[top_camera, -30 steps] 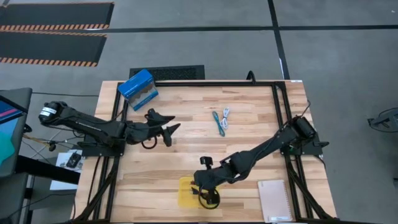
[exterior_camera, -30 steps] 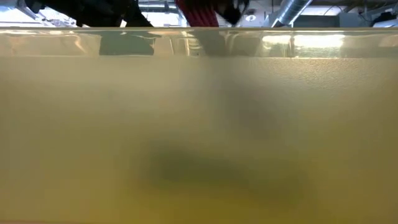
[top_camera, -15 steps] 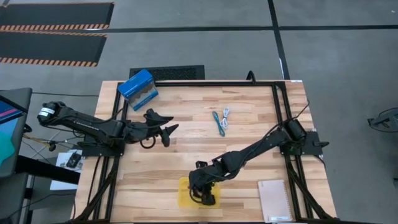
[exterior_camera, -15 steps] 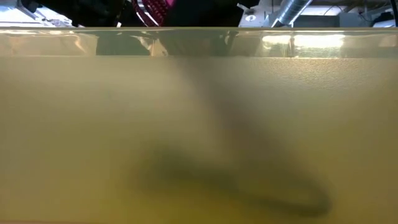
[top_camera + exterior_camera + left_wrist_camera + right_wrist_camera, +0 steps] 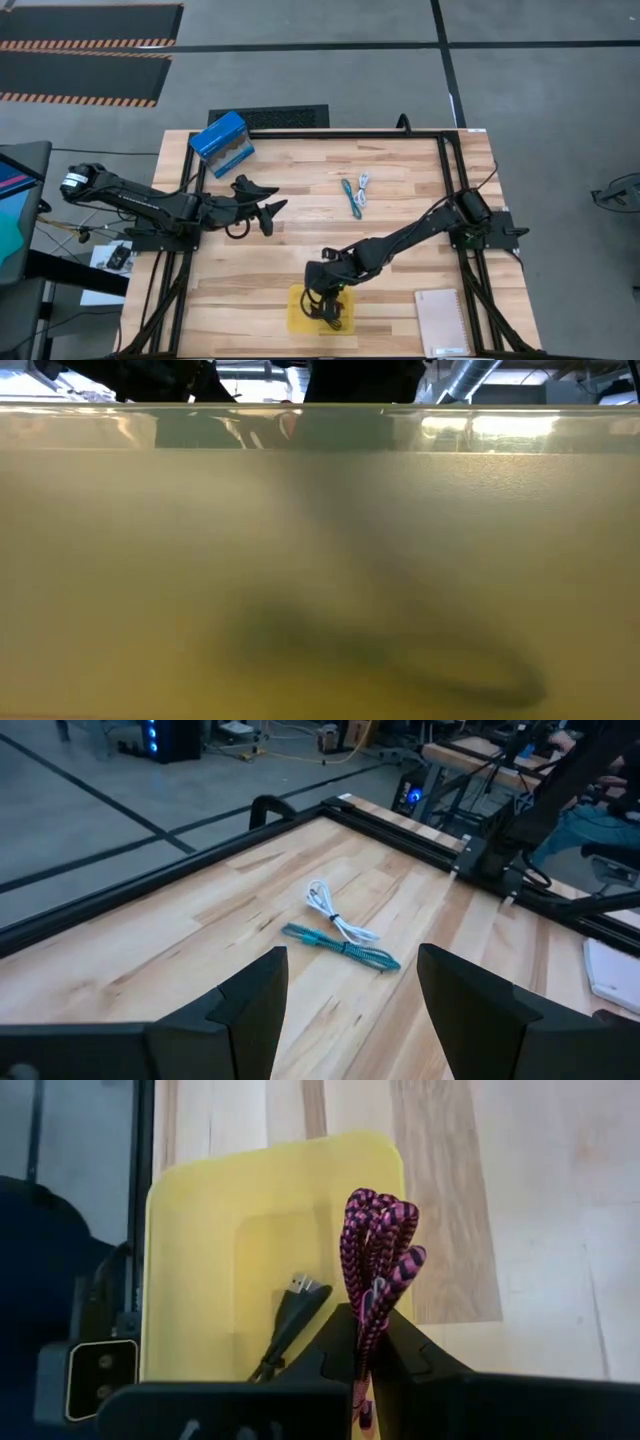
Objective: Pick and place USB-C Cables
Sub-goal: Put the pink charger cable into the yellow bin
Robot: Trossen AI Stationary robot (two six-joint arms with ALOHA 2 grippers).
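Note:
My right gripper (image 5: 328, 306) is over the yellow tray (image 5: 296, 318) near the table's front edge, shut on the dark red and black USB-C cable (image 5: 378, 1245). In the low view the tray's yellow wall (image 5: 320, 560) fills the picture and a dark looped shape (image 5: 400, 660) shows through it. The teal cable (image 5: 350, 198) and the white cable (image 5: 363, 189) lie side by side on the wood at mid table; the left wrist view shows the teal cable (image 5: 345, 946) and the white cable (image 5: 336, 917) too. My left gripper (image 5: 264, 208) hovers open at the table's left, touching nothing. My right gripper pinches the braided coil between its two fingers (image 5: 335, 1342), low on the folded bundle (image 5: 366, 1312), so several strands lie in the hold. The fingers slant down from the table's far right. The loops stand up past the fingertips, and another cable, a black one, lies on the tray floor.
A blue box (image 5: 221, 138) stands at the far left corner and a white notepad (image 5: 441, 322) lies at the near right corner. A black frame rail (image 5: 330, 133) runs round the table's edges. Bare wood lies between the tray and the two cables.
My right gripper has sunk toward the yellow tray with the dark red and black cable, shifting a little toward the table's left and rolling at the wrist. In the low view the coil has dropped from above the tray's rim to behind its wall, and the dark shape has grown.

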